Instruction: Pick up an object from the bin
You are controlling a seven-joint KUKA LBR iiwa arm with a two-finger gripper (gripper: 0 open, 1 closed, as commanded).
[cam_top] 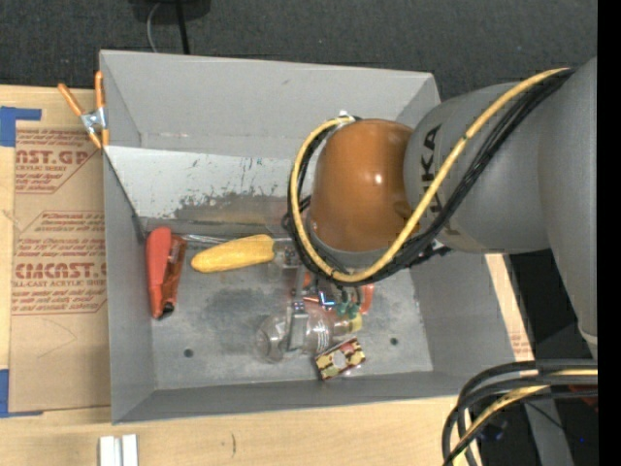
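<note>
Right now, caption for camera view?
Gripper over small metal parts near bin's front; yellow corn and red tool lie left.

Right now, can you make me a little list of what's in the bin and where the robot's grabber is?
bin: grey metal bin
yellow thing: long, like a corn cob, back left of the floor
red thing: long red-orange tool, along the left wall
small brown thing: by the front wall, just right of the gripper
gripper: down low over the floor, front middle
held: cannot tell
</note>
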